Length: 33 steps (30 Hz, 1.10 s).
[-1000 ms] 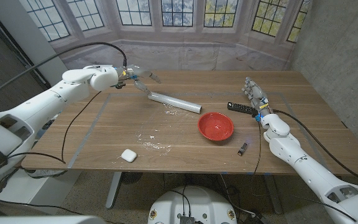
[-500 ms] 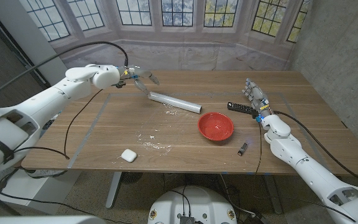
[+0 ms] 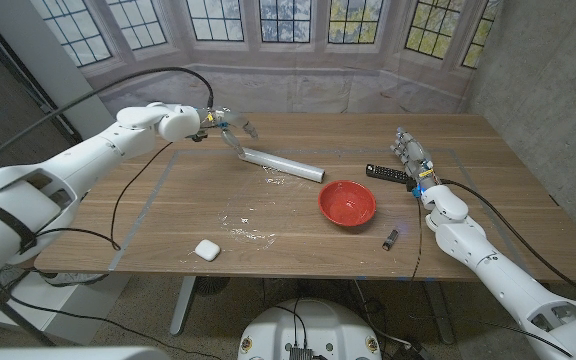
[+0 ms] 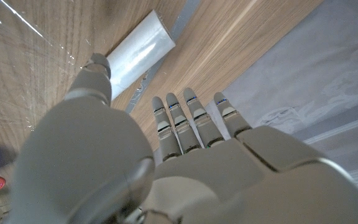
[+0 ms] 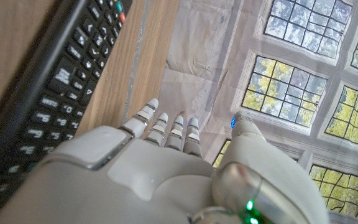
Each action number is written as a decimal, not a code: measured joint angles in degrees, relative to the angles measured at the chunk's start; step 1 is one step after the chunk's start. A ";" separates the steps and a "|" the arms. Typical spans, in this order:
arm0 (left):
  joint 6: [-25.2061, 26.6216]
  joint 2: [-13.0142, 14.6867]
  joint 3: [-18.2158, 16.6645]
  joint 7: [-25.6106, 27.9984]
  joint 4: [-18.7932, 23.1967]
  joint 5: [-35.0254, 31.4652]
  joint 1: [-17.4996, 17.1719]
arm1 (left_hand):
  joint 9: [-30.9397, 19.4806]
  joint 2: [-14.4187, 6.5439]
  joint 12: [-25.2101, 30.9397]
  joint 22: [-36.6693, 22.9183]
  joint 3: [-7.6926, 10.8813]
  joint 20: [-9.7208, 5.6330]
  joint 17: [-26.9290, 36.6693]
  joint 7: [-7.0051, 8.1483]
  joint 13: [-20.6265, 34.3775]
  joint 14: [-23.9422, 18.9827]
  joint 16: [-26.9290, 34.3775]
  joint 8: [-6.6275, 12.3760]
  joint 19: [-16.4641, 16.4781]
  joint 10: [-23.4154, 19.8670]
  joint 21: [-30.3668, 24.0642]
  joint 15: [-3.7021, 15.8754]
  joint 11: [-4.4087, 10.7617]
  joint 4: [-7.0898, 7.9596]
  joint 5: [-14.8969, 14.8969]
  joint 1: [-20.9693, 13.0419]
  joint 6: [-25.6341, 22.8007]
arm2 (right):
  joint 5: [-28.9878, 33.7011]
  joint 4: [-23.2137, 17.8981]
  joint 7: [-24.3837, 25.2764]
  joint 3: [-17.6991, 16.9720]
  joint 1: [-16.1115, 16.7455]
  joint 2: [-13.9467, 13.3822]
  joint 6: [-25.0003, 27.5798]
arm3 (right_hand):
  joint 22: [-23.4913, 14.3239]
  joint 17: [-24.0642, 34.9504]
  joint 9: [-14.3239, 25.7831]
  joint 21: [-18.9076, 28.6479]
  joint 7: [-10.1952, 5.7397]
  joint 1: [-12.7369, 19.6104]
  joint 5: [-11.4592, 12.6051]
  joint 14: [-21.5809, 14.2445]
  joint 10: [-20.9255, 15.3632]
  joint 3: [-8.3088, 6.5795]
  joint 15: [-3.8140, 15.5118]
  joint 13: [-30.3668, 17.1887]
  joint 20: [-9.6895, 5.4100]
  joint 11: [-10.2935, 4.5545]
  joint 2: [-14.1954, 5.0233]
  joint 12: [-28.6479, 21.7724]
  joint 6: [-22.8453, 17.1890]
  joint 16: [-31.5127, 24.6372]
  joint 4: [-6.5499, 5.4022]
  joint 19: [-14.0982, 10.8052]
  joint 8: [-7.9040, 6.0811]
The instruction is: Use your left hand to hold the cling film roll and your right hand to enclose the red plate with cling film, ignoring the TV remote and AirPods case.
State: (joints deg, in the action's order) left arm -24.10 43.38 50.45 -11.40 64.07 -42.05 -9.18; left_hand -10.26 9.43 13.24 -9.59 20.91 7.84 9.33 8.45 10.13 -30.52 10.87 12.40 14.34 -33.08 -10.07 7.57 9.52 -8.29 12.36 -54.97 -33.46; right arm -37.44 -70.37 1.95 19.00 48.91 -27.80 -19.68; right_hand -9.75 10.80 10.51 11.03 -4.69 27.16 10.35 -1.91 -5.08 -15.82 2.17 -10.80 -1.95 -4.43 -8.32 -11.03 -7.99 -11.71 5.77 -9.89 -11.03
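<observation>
Reaching step: my left hand, fingers spread and holding nothing, hovers at the cling film roll's ten-o'clock end. The red plate lies at the roll's four o'clock. My right hand stands open beside the remote. Next I'd lower and close on the roll.

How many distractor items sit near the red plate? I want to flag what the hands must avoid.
3: the TV remote beside the right hand, a small dark object near the front edge, and the white AirPods case front left.
</observation>
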 measured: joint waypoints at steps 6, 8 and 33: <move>0.44 -0.69 1.21 -0.04 -0.27 -0.71 0.58 | 0.00 0.00 -0.53 0.00 -0.78 -0.77 0.00 0.14 0.00 0.23 -0.38 0.00 -1.77 -0.61 0.14 0.23 0.00 0.11 0.44 0.00 -2.59 | -0.14 0.18 0.01 -0.15 0.12 -0.02 0.00 | 0.00 0.00 0.00 0.00 0.00 0.00 0.00 0.00 0.00 0.00 0.00 0.00 0.00 0.00 0.00 0.00 0.00 0.00 0.00 0.00 0.00; 0.65 -0.98 1.67 -0.08 -0.34 -0.97 0.76 | 0.00 0.00 -0.53 0.00 -0.95 -0.78 0.00 0.08 0.00 0.23 -0.50 0.00 -1.77 -1.04 0.14 0.22 0.01 0.00 0.44 0.00 -3.17 | -0.24 0.22 0.00 -0.22 0.24 -0.05 0.00 | 0.00 0.00 0.00 0.00 0.00 0.00 0.00 0.01 0.00 0.00 0.00 0.00 0.00 0.00 0.00 0.00 0.00 0.00 0.00 0.00 0.00; 2.43 -4.24 5.34 4.67 -4.21 -2.71 1.56 | 0.00 0.21 -1.38 -0.01 -1.74 -1.72 0.01 -0.78 0.01 -0.94 -0.49 -0.54 -0.38 -1.64 -0.58 0.94 -0.42 0.17 0.44 -0.23 -3.07 | -0.81 -1.28 0.93 -1.12 2.28 -1.08 0.16 | 0.01 -0.01 0.00 0.00 0.00 0.00 0.00 -0.48 -0.30 0.00 -0.13 0.00 0.00 0.31 0.00 0.00 -0.62 0.00 0.32 0.01 0.00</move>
State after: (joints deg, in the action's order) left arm -21.67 39.14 55.79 -6.73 59.86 -44.76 -7.62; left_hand -10.26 9.65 11.85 -9.60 19.17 6.12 9.34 7.67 10.14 -31.46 10.39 11.86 13.95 -34.72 -10.65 8.51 9.10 -8.12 12.80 -55.20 -36.53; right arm -38.24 -71.65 2.88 17.88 51.18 -28.87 -19.52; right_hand -9.74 10.79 10.51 11.03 -4.69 27.16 10.35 -2.39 -5.39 -15.82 2.04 -10.79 -1.95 -4.12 -8.32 -11.03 -8.61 -11.71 6.10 -9.88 -11.03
